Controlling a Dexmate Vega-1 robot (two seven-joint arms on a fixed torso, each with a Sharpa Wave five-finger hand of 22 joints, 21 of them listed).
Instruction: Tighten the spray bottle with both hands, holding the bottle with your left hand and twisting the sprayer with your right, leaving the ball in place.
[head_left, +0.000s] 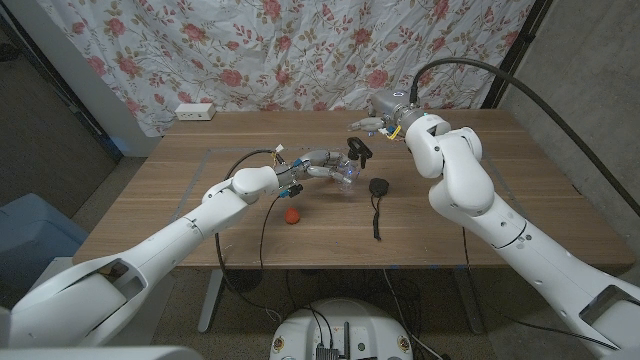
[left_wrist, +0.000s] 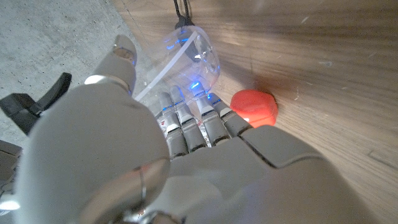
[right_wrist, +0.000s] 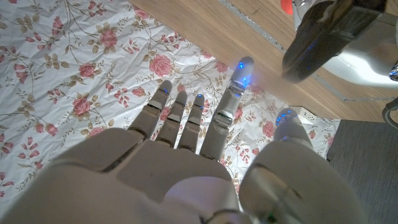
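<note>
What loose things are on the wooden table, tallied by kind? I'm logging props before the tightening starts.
Clear plastic spray bottle with black sprayer: 1
Small red ball: 1
Black round object with a trailing cord: 1
White power strip at the far edge: 1
Total: 4

Makeshift lab: floral sheet backdrop (head_left: 300, 50), bare concrete wall (head_left: 590, 70), cabled wooden table (head_left: 200, 200).
</note>
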